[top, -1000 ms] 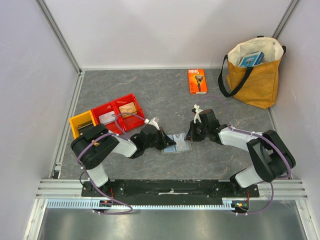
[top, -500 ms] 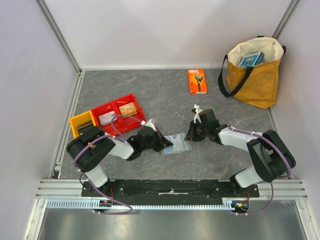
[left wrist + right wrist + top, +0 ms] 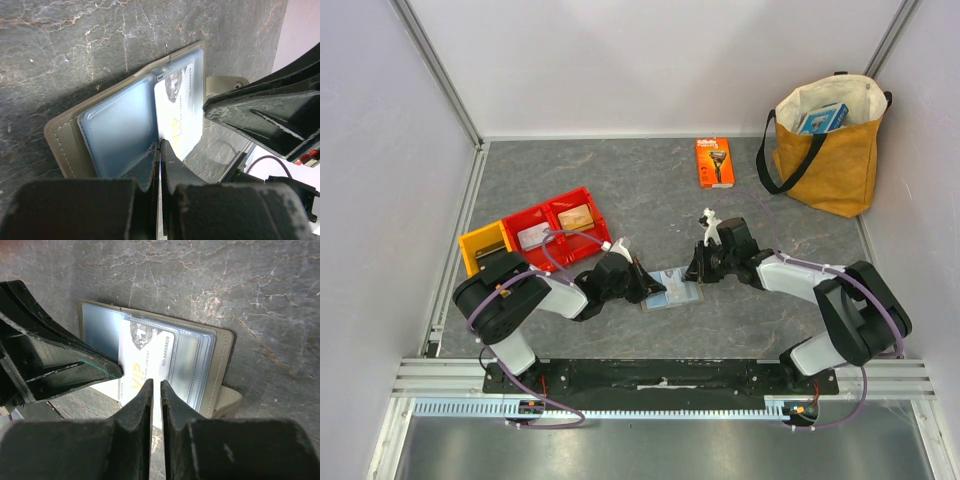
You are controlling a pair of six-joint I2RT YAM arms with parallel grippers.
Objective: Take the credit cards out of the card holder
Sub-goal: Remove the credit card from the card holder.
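1. Top external view: the card holder (image 3: 678, 292) lies open on the table (image 3: 620, 180), close to the middle of the near edge. Your left gripper (image 3: 648, 287) is at its left side and your right gripper (image 3: 695, 272) at its far right side. From up here you cannot tell how far either one is open. No card lies loose on the table beside the holder. The red and yellow bins (image 3: 545, 232) sit toward the left edge, side by side.

2. Left wrist view: the holder's light blue plastic sleeves (image 3: 120, 130) are exposed, and a white card (image 3: 180, 115) sticks partly out of one. Your left fingers are pressed almost together at the seam between sleeve and card. They seem to pinch the sleeve edge, pinning the holder.

3. Right wrist view: the white card (image 3: 145, 357) reads "VIP" and is about half out of its sleeve. Your right fingers leave only a thin slit, and the card's face shows through it.

4. My judgement: opening is done and the first card is mid-extraction. Whether the other sleeves hold more cards, the pictures don't show.
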